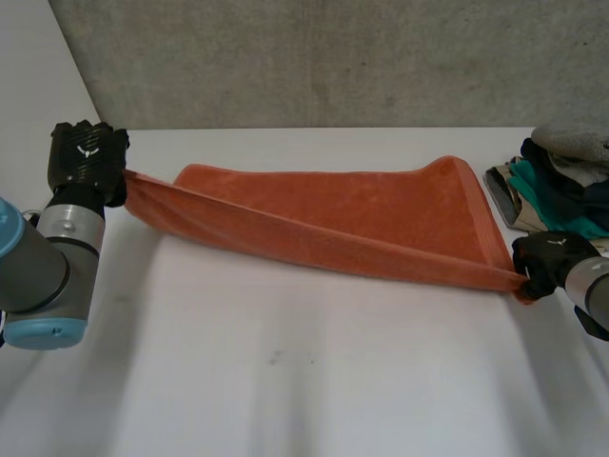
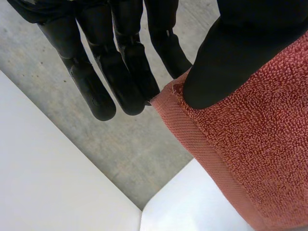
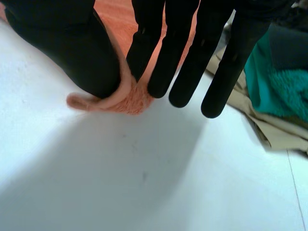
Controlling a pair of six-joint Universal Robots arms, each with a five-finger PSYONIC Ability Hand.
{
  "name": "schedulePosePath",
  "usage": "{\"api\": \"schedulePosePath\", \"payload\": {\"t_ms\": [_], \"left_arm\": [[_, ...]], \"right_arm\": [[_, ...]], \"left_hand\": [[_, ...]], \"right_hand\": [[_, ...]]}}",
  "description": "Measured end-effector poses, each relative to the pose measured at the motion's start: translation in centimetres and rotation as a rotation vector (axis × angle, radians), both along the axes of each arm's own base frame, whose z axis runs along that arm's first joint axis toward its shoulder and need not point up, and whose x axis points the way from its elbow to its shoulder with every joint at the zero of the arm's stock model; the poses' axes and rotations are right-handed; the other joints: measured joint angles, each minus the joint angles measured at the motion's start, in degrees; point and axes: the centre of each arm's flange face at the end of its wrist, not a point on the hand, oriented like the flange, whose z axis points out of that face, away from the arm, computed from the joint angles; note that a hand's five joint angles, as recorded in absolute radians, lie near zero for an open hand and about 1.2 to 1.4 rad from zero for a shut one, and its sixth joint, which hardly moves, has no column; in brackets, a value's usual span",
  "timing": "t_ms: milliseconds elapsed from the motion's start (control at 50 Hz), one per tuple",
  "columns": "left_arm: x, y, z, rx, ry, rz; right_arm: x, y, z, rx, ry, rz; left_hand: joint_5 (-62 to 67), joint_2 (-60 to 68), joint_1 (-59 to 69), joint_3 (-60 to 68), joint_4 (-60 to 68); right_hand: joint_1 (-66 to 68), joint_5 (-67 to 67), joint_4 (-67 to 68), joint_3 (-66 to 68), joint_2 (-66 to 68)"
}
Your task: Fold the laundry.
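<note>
An orange towel (image 1: 362,214) hangs stretched between my two hands above the white table (image 1: 285,381), its far edge resting on the table. My left hand (image 1: 88,157), raised at the table's left side, pinches the towel's left corner (image 2: 175,94) between thumb (image 2: 231,57) and straight fingers (image 2: 120,72). My right hand (image 1: 544,262) is low at the table's right side. Its thumb (image 3: 72,43) and fingers (image 3: 168,62) pinch the towel's right corner (image 3: 120,98) just above the table top.
A pile of other laundry (image 1: 561,181), teal, dark, grey and beige pieces, lies at the table's right edge close behind my right hand, with the teal cloth (image 3: 279,86) beside its fingers. A concrete wall (image 1: 324,57) stands behind the table.
</note>
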Motion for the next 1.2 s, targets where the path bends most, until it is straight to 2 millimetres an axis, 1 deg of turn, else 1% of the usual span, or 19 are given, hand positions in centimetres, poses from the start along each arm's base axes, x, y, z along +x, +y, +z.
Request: {"api": "schedulePosePath", "payload": {"t_ms": [120,260,300,420,500,560,660,760,820,840,880,940,980,1000,1040,1080,1100,1160,1200], "left_arm": [[0.2,1.3,0.3,0.085,-0.022,0.000],[1.6,5.6,2.2,0.251,-0.127,0.020],[2.5,7.4,3.0,0.314,-0.198,0.039],[4.6,12.3,4.6,0.435,-0.399,0.070],[5.0,14.3,5.2,0.448,-0.475,0.063],[4.8,14.6,5.0,0.450,-0.493,0.038],[4.2,12.7,3.2,0.476,-0.495,-0.007],[3.3,8.2,0.5,0.477,-0.493,-0.031],[2.7,5.9,-0.1,0.447,-0.492,-0.032],[2.1,4.0,-0.2,0.409,-0.489,-0.028],[1.4,1.7,0.3,0.339,-0.480,-0.016],[0.5,-1.3,2.2,0.212,-0.451,0.012],[0.0,-3.2,4.3,0.091,-0.409,0.037],[-0.3,-4.4,6.4,-0.026,-0.357,0.057],[-0.5,-5.4,9.1,-0.172,-0.282,0.074],[-0.6,-5.8,11.1,-0.275,-0.224,0.082],[-0.6,-6.0,13.3,-0.385,-0.157,0.083],[-0.5,-5.4,16.7,-0.552,-0.040,0.067],[-0.3,-4.9,17.7,-0.595,-0.001,0.058]], "right_arm": [[-0.8,0.1,0.4,-0.014,0.038,0.014],[-0.9,2.5,5.9,-0.129,0.245,0.118],[-1.1,3.9,8.0,-0.144,0.334,0.157],[-1.9,7.2,12.1,-0.147,0.523,0.231],[-2.1,8.6,13.3,-0.135,0.591,0.263],[-2.2,8.7,12.5,-0.090,0.598,0.286],[-2.1,7.0,9.7,-0.005,0.579,0.315],[-1.3,3.7,6.9,0.006,0.588,0.326],[-0.4,2.0,6.6,-0.043,0.607,0.314],[0.3,0.7,6.9,-0.105,0.621,0.295],[1.4,-1.2,7.9,-0.214,0.632,0.259],[2.8,-3.5,10.4,-0.401,0.631,0.197],[3.6,-5.1,12.7,-0.568,0.619,0.148],[4.2,-6.2,14.8,-0.712,0.603,0.110],[4.8,-7.1,17.1,-0.879,0.578,0.074],[5.3,-7.4,18.6,-0.994,0.553,0.057],[6.0,-7.6,20.1,-1.117,0.519,0.046],[7.2,-7.2,22.3,-1.312,0.442,0.048],[7.7,-7.0,23.0,-1.378,0.402,0.058]], "left_hand": [[0.00,0.00,0.00,0.00,0.00],[0.00,0.00,0.00,0.00,0.00],[0.00,0.00,0.00,0.00,0.00],[0.00,0.00,0.00,0.00,0.00],[0.00,0.00,0.00,0.00,0.00],[0.00,0.00,0.00,0.00,0.00],[0.00,0.00,0.00,0.00,0.00],[0.00,0.00,0.00,0.01,0.00],[0.00,0.00,0.00,0.01,0.00],[0.00,0.00,0.00,0.02,0.01],[0.00,0.00,0.00,0.02,0.01],[0.00,0.00,0.00,0.02,0.01],[0.00,0.01,0.00,0.02,0.01],[0.00,0.01,0.00,0.02,0.01],[0.00,0.01,0.00,0.02,0.01],[0.11,0.02,0.00,0.02,0.01],[0.16,0.02,0.00,0.02,0.01],[0.23,0.03,0.00,0.02,0.01],[0.30,0.03,0.01,0.02,0.01]], "right_hand": [[0.00,0.62,2.09,1.67,0.71],[0.00,0.62,2.26,1.67,0.71],[0.00,0.62,2.27,1.67,0.71],[0.00,0.62,2.28,1.85,0.71],[0.00,0.62,2.28,1.87,0.71],[0.00,0.65,2.28,1.87,0.71],[0.00,1.10,2.29,1.87,0.71],[0.00,1.14,2.29,1.87,0.71],[0.00,1.18,2.29,1.87,0.71],[0.00,1.18,2.29,1.87,0.71],[0.00,1.18,2.29,1.88,0.71],[0.00,1.18,2.29,1.88,0.71],[0.00,1.18,2.29,1.88,0.71],[0.00,1.19,2.29,1.88,0.71],[0.00,1.32,2.30,1.89,0.71],[0.00,1.63,2.31,1.91,0.71],[0.00,1.84,2.31,1.90,0.71],[0.00,1.88,2.31,1.92,0.71],[0.00,1.90,2.32,1.92,0.71]]}}
